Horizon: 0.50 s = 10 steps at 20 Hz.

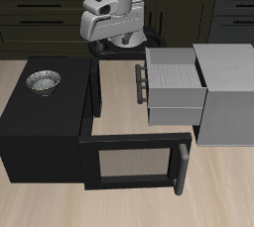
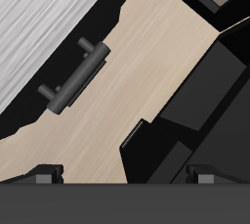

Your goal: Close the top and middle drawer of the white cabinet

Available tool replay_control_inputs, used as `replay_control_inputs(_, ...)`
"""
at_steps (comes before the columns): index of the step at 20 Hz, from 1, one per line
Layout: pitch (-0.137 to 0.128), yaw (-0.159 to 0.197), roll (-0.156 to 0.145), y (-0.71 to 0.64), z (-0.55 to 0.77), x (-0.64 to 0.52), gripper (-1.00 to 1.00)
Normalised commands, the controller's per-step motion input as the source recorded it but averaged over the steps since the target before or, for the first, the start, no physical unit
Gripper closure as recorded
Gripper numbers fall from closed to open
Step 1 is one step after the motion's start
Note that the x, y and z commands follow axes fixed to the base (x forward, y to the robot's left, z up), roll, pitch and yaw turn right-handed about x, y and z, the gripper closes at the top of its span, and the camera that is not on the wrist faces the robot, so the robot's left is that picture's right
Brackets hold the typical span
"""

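Observation:
The white cabinet [image 1: 226, 92] stands beside the black box. Its top drawer [image 1: 175, 70] is pulled out toward the black box, and the middle drawer [image 1: 176, 110] sticks out about as far beneath it. A dark bar handle [image 1: 139, 76] shows on the drawer fronts. In the wrist view a striped grey drawer surface [image 2: 44, 32] and one bar handle [image 2: 73, 71] lie below me. My gripper [image 1: 124, 43] [image 2: 125, 177] hangs behind and above the gap between drawers and black box, open and holding nothing, with its fingertips [image 2: 44, 175] far apart.
The black box [image 1: 40, 122] has a metal bowl [image 1: 42, 79] on its top. Its windowed door [image 1: 134, 162] is swung open and stands upright across the front of the gap, reaching toward the white cabinet. Dark kitchen cabinets run behind the table.

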Motion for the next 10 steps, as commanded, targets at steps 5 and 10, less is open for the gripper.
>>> replay_control_inputs(5,-0.016,0.134,-0.026,-0.01,-0.01,0.12,-1.0)
replay_control_inputs(10,-0.034,0.117,-0.004,-0.03,-0.02,0.14,-1.0)
